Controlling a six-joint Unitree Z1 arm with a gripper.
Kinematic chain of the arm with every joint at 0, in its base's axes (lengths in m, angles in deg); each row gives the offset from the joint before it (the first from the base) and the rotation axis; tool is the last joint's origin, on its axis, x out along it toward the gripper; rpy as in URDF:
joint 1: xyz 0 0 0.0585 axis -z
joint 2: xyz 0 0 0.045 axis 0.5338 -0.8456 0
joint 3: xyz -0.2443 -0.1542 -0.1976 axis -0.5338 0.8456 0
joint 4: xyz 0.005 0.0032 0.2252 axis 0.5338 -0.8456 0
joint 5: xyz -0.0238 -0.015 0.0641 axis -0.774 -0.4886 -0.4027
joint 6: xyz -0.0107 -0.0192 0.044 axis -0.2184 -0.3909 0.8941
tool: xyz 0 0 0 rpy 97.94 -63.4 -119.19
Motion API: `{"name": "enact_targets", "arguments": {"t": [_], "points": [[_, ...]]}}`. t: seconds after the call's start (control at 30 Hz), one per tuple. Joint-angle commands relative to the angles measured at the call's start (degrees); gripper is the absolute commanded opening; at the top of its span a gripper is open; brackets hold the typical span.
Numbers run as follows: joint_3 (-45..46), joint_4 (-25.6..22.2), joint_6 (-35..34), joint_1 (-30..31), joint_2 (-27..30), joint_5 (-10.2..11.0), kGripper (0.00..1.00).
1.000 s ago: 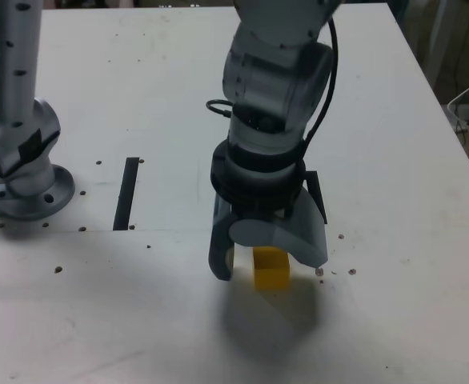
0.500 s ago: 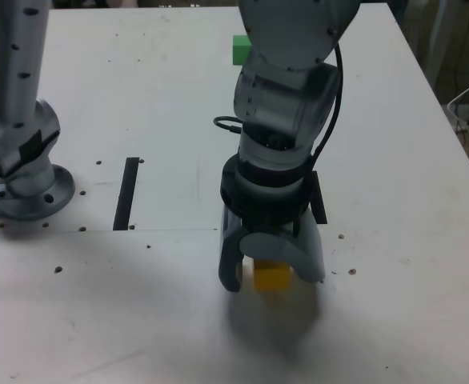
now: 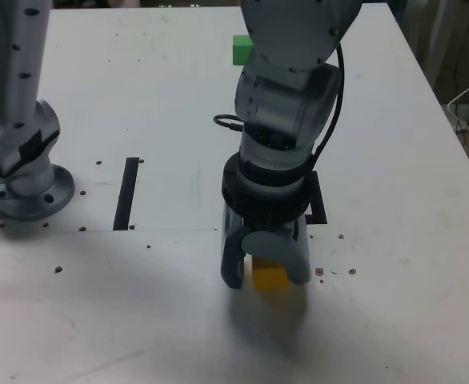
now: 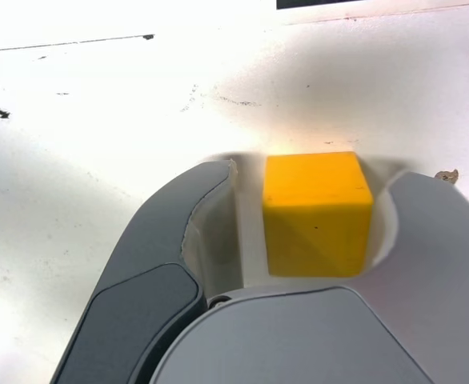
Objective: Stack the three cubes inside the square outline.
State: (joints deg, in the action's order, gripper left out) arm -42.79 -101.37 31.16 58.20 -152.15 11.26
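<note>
From my end, the yellow cube sits on the desk, between the two jaws of my pincer; the wrist view shows a gap at one jaw, and I can't tell whether the other touches. So the pincer is partly open around the cube, with no firm grip visible. I judge this to be the grasping step: next I'd close fully, then lift straight up. The green cube lies well apart, at the desk's far end. I can read no labels or brands.
</note>
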Motion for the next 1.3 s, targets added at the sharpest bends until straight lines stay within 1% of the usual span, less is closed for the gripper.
{"name": "enact_targets", "arguments": {"t": [0.0, 0.1, 0.2, 0.53, 0.6, 0.77, 0.87, 0.97, 1.27], "points": [[-0.1, 0.1, -0.3, -0.1, 0.0, 0.5, 0.31], [-0.1, 0.3, -0.8, -0.1, 0.2, 1.2, 0.22], [0.0, 0.5, -1.2, -0.1, 0.5, 1.9, 0.18], [-0.3, -0.1, -1.1, -0.1, 2.3, 2.3, 0.17], [-0.7, -1.1, -1.1, -0.1, 3.0, 2.5, 0.17], [-2.6, -5.0, -0.5, -0.9, 6.0, 3.9, 0.17], [-3.9, -7.1, 1.8, -2.8, 7.3, 4.3, 0.17], [-4.9, -8.0, 4.6, -5.0, 7.6, 4.2, 0.17], [-8.4, -10.2, 10.8, -11.8, 6.6, 4.9, 0.17]]}}
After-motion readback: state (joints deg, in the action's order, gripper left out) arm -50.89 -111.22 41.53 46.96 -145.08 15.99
